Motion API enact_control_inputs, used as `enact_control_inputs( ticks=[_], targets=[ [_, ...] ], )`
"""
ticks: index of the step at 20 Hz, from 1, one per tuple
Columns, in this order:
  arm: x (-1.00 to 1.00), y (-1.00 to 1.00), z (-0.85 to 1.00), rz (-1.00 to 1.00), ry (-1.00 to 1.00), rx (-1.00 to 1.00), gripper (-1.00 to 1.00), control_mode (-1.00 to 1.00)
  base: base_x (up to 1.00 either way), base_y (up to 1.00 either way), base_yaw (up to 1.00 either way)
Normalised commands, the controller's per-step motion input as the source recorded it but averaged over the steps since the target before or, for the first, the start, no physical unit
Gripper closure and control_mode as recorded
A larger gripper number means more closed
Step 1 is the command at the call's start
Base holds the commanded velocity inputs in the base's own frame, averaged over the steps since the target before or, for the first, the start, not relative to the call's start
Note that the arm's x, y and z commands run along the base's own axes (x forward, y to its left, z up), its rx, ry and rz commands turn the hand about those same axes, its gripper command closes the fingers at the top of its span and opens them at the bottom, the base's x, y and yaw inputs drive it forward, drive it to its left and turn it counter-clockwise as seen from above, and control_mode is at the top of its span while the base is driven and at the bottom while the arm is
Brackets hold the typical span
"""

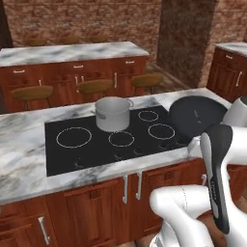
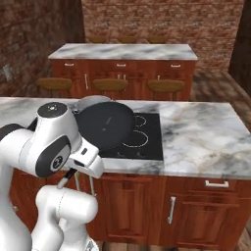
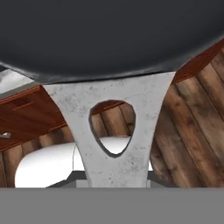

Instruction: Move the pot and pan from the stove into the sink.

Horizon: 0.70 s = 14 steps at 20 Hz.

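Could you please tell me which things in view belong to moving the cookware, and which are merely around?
Belong to the job:
pan, lifted by its handle
pot, standing on the stove

Just about:
bar stools
island counter
cabinet doors

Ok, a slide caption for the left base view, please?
Pan lifted and tilted at the cooktop's right end, pot still on the stove.

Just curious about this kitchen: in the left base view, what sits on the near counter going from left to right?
Bare marble counter → black stove → pot → pan, lifted at the stove's right end → the robot's white arm.
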Motion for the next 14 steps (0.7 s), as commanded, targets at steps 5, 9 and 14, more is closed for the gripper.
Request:
enact_control_inputs(
  ticks=[5, 9, 14],
  targets=[
    [0.0, 0.0, 0.0, 0.0, 0.0, 0.0, 1.0, 1.0, -0.09, -0.19, -0.4],
    [0.0, 0.0, 0.0, 0.0, 0.0, 0.0, 1.0, 1.0, -0.06, -0.2, -0.41],
    [0.0, 0.0, 0.0, 0.0, 0.0, 0.0, 1.0, 1.0, -0.02, -0.18, -0.42]
  ],
)
